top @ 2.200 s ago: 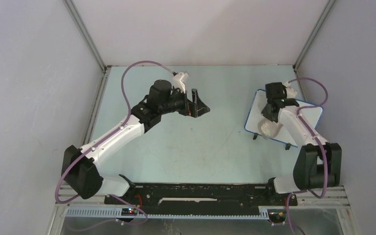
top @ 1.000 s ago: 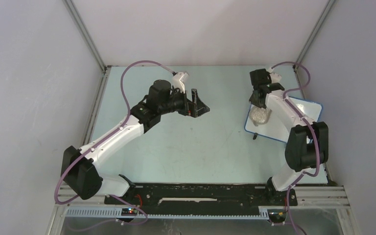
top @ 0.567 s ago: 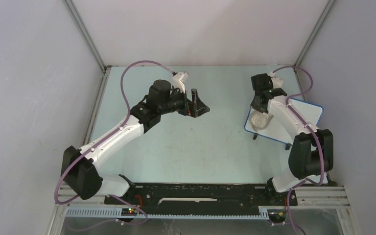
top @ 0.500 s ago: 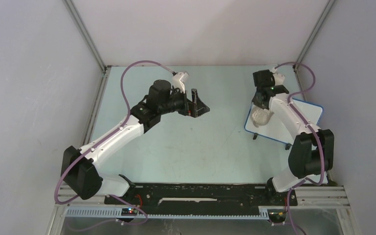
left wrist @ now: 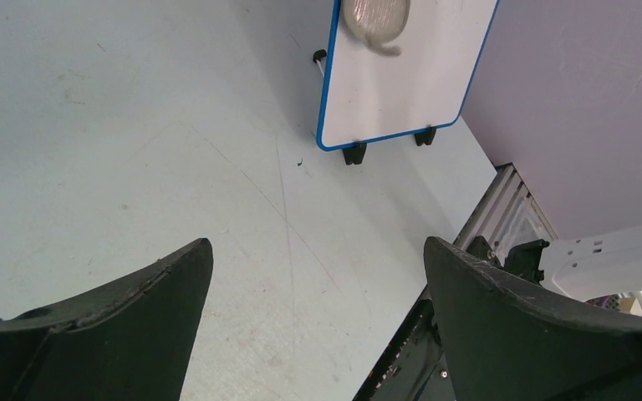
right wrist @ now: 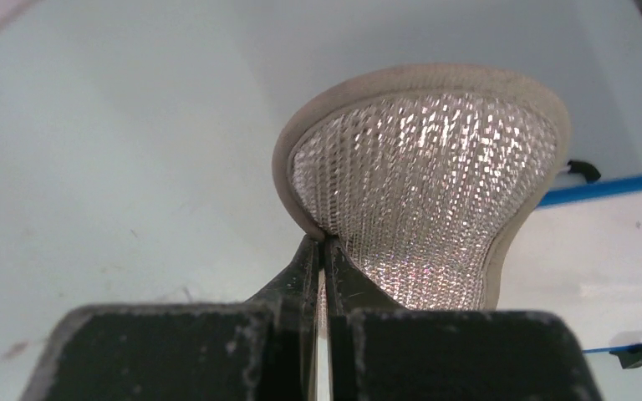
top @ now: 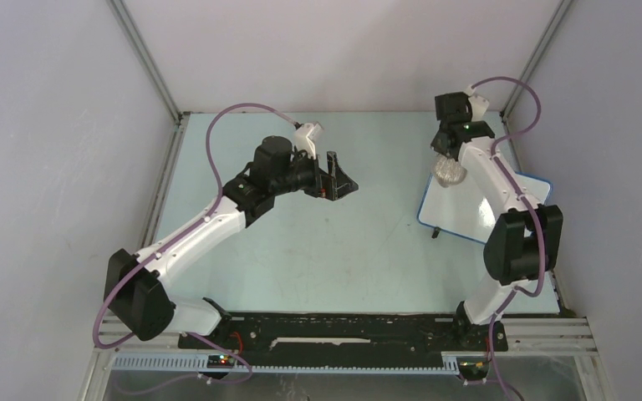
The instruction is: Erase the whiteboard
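Observation:
The whiteboard [top: 476, 209], white with a blue rim and small black feet, lies at the right of the table; its face shows no writing. It also shows in the left wrist view [left wrist: 410, 75] and the right wrist view [right wrist: 602, 242]. My right gripper [right wrist: 324, 242] is shut on the edge of a grey-beige oval sponge pad [right wrist: 422, 175] with a silvery mesh face, held at the board's far left corner [top: 450, 170]. My left gripper [top: 340, 180] is open and empty, held above the table's middle, well left of the board.
Grey enclosure walls stand on three sides, with metal frame posts [top: 146, 63] at the back corners. The black base rail [top: 343, 330] runs along the near edge. The pale green table [top: 334, 251] shows faint scratches.
My right gripper has carried the sponge from the board's near middle up along its left part to the far left corner. The left arm has not moved.

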Robot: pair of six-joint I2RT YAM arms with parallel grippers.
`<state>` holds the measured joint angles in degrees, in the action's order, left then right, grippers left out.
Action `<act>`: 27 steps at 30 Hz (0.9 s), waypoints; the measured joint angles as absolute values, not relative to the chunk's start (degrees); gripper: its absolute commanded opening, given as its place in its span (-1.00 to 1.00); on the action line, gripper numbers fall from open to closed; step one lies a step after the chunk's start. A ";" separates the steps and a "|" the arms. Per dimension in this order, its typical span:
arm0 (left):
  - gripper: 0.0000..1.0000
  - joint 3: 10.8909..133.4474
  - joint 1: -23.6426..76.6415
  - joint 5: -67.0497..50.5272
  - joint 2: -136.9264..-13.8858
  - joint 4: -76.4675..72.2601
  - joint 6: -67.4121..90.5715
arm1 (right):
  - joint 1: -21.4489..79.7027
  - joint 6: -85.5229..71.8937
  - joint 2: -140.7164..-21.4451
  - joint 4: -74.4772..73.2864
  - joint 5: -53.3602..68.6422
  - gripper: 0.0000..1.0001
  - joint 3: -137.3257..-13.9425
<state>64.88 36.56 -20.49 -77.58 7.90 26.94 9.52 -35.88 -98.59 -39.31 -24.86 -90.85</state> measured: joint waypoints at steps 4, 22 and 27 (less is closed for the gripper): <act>0.97 64.88 36.56 -20.51 -77.58 7.90 26.94 | 9.80 -37.21 -98.08 -37.95 -24.64 -1.00 -83.61; 0.98 64.88 36.56 -20.56 -77.56 7.88 26.96 | 6.94 -39.00 -79.44 -39.42 -24.18 -1.00 -64.25; 0.97 64.88 36.56 -20.53 -77.56 7.88 26.94 | 6.94 -38.33 -81.38 -38.30 -22.79 -1.00 -70.11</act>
<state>64.88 36.56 -20.53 -77.56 7.88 26.94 6.94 -38.33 -81.38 -38.30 -22.79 -70.11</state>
